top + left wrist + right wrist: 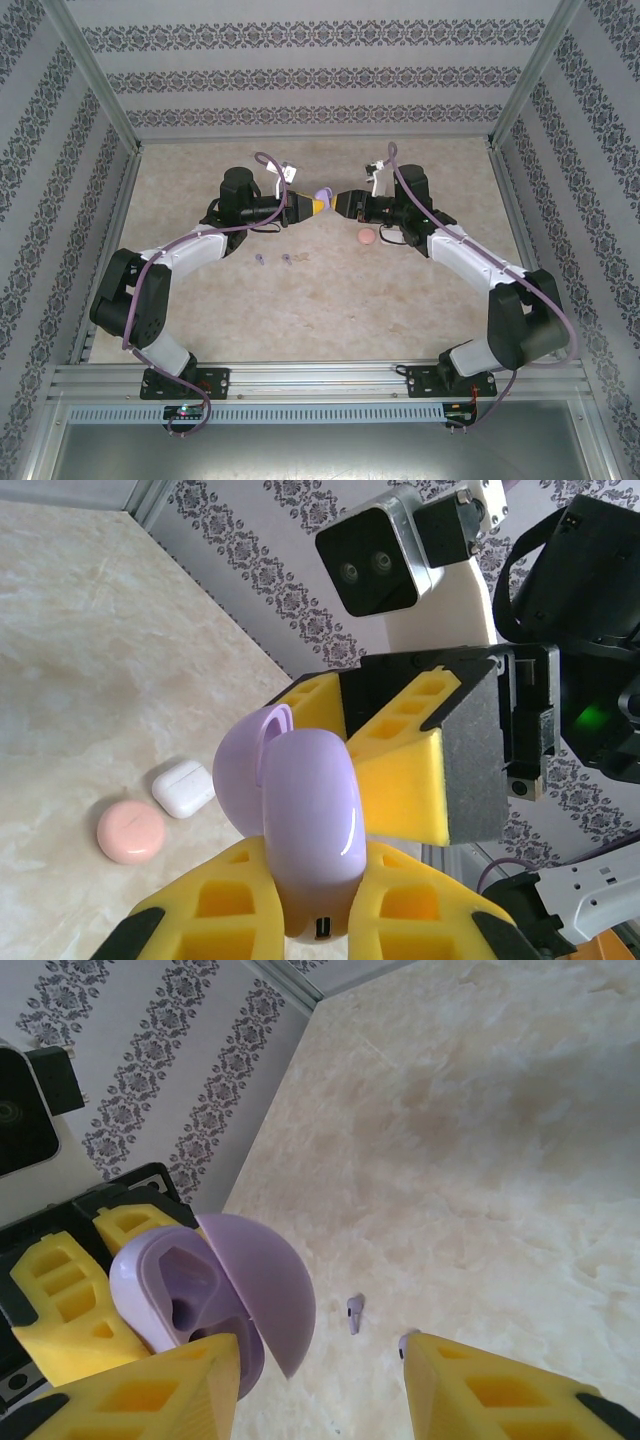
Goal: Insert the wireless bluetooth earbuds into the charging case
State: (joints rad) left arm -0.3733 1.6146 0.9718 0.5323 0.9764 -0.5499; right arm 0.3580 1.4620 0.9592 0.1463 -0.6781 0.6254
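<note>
Beige marble worktop [330, 310], patterned walls all round. Left gripper [318, 885] pinches open purple case [310, 800], held up above worktop middle. Right gripper [320, 1385] faces it, jaws spread, close by lid. Two purple earbuds [261, 260] lie on worktop near middle, left of pink case [367, 237]. White case [183, 787] just beside pink case.

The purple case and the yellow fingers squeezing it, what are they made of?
The purple case looks like smooth, glossy hard plastic: bright glints sit on its rounded shell. The yellow fingers look like matte moulded or printed plastic, with square hollow pockets and no shine. Whether they are stiff or a bit rubbery cannot be told.
</note>
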